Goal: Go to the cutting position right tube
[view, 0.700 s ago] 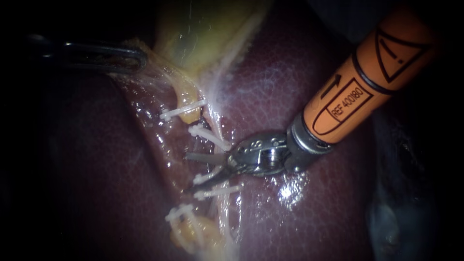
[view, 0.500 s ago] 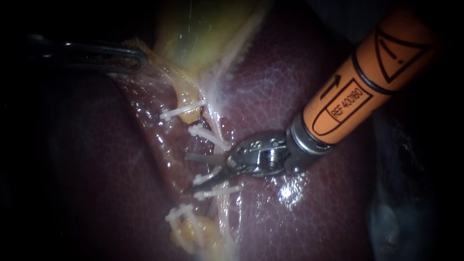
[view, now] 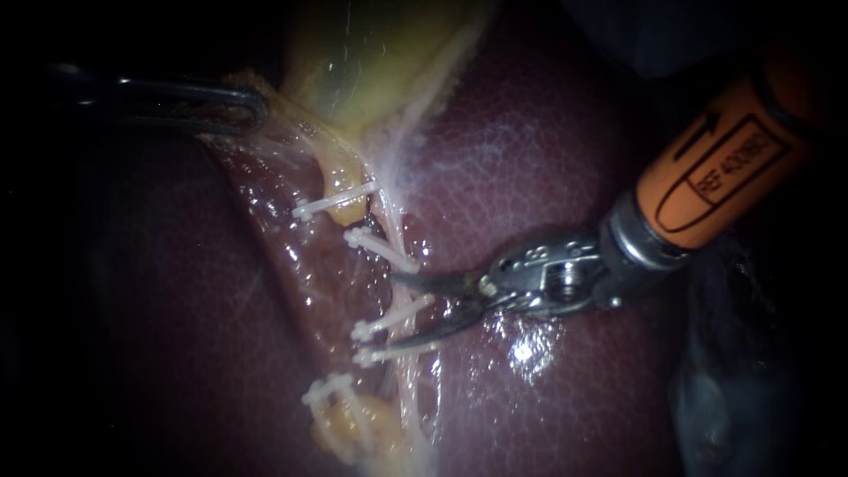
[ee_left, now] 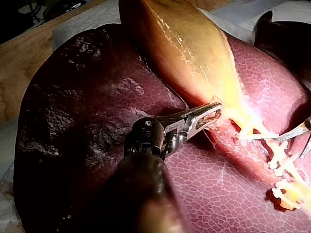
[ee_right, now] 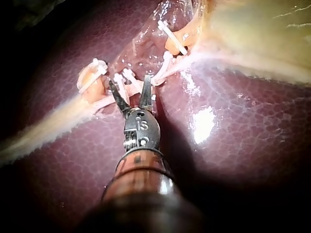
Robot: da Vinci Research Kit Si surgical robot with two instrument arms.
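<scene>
My right instrument (view: 399, 311), with an orange sleeve, comes in from the upper right, its two curved blades open. Their tips lie at the pale right tube (view: 403, 265), which carries three white clips. The middle clip (view: 391, 316) sits between the blades, with the upper clip (view: 382, 249) above them. The right wrist view shows the blades (ee_right: 131, 93) spread around that clip. My left instrument (view: 261, 108) at the upper left is shut on the gallbladder (view: 371, 71) edge, stretching a thin film. The left wrist view shows those jaws (ee_left: 213, 112) gripping the yellow tissue.
Dark red liver (view: 548, 177) surrounds the tubes. To the left, two yellow stumps carry clips, the upper (view: 334, 201) one and the lower (view: 327, 387) two. A wet glare spot (view: 523, 352) lies under my right instrument. Wooden bench (ee_left: 19, 73) and white cloth (ee_left: 82, 22) border the liver.
My right instrument has drawn back to the right. Its blade tips, which reached past the right tube, now stop at it and stand about as far apart as before. The left instrument has not moved.
</scene>
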